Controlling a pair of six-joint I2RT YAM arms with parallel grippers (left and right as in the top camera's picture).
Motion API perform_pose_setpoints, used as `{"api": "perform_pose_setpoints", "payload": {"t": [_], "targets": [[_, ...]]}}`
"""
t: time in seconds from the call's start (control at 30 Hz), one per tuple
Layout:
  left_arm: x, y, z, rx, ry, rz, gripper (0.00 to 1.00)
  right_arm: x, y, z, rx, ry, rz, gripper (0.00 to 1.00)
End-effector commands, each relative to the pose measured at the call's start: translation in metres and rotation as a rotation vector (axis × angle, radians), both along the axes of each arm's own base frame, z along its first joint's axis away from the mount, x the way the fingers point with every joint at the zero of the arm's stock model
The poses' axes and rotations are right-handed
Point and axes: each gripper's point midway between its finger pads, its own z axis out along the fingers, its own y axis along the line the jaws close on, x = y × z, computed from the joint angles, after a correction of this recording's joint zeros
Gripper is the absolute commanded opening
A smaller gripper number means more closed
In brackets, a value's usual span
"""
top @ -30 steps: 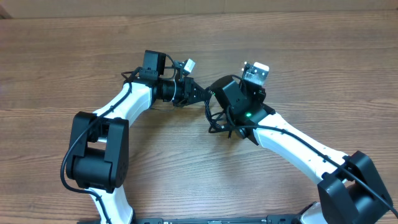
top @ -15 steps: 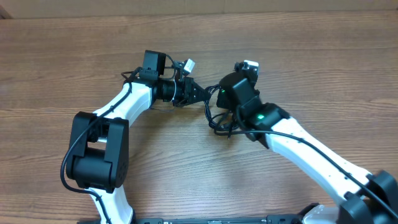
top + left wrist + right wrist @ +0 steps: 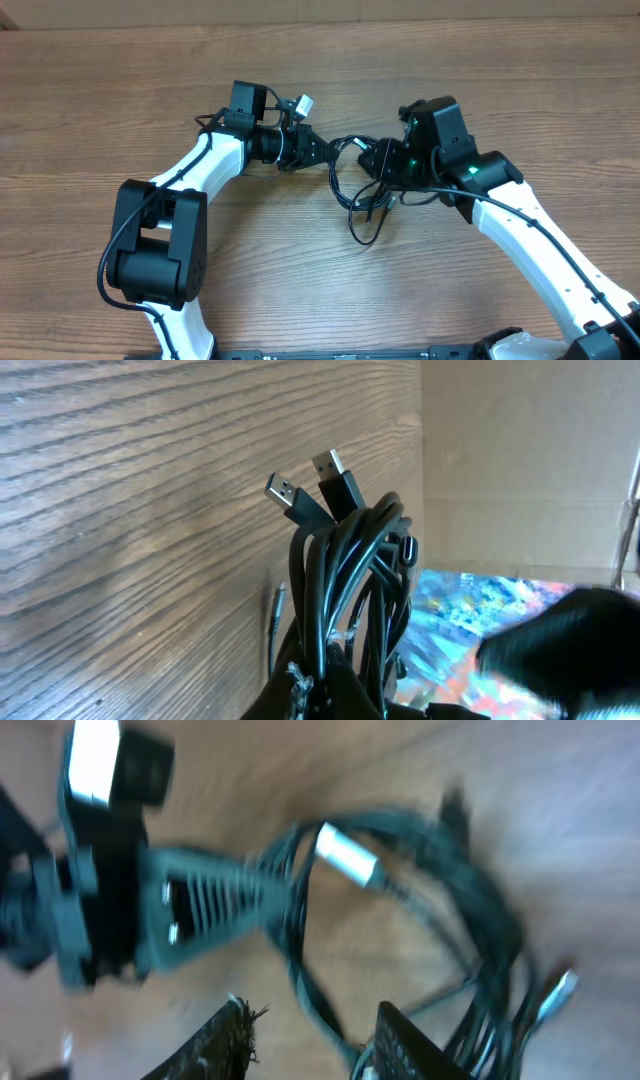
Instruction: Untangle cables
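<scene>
While the left tool [image 3: 316,152] is clamping the cables [image 3: 350,560], the right tool [image 3: 312,1012] is hovering part-open beside them, empty, likely needing one single loose strand.

Overhead view: bright, even, diffuse light; bench [image 3: 90,110] wood grain crisp; shadows faint and soft-edged. Left wrist view: cables [image 3: 345,560] in sharp focus, mild sheen on their sheaths; lower right corner a dark blurred mass; far background soft. Right wrist view: strong motion blur throughout, outlines smeared, tones washed.
</scene>
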Motion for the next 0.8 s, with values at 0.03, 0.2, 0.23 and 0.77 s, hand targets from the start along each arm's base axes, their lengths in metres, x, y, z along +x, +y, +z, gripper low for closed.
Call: {"api": "perform_pose_setpoints", "payload": {"t": [0.03,0.2,0.23,0.77], "targets": [[-0.001,-0.003,-0.003,0.002,-0.097,-0.055,0.04,-0.022,0.016,0.007,0.055,0.051,0.103,0.34],[0.000,-0.003,-0.002,0.002,-0.147,-0.075,0.04,-0.043,0.024,-0.003,0.030,0.116,0.141,0.31],[0.000,-0.003,-0.002,0.002,-0.145,-0.074,0.04,-0.046,0.025,-0.005,0.026,0.131,0.144,0.31],[0.000,-0.003,-0.002,-0.001,-0.076,-0.043,0.04,-0.097,0.047,-0.063,-0.223,0.259,0.252,0.36]]}}
